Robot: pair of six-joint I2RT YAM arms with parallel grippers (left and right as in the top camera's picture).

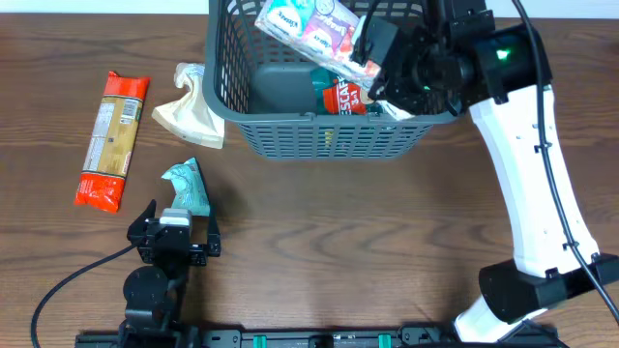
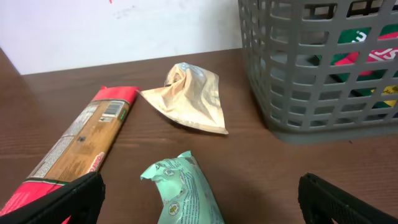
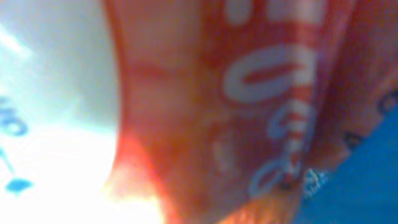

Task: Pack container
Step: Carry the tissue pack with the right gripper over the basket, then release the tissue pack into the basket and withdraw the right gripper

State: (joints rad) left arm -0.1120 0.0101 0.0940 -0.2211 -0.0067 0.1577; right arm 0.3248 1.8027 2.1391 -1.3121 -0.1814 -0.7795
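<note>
Nearest, at seven o'clock, the left gripper (image 1: 177, 224) has its fingers spread fully wide and holds nothing. The green packet (image 1: 186, 187) lies just beyond it. At nine o'clock is the long pasta packet (image 1: 114, 140), and at ten o'clock the beige pouch (image 1: 193, 114) lies beside the container (image 1: 329, 140). The container stands at twelve o'clock with a red packet (image 1: 341, 95) and a white-pink packet (image 1: 311, 27) already in it. At one o'clock the right gripper (image 1: 387, 68) reaches inside, its fingers nearly closed; whether they pinch anything I cannot tell. Packing looks partway done, with three packets left outside.
</note>
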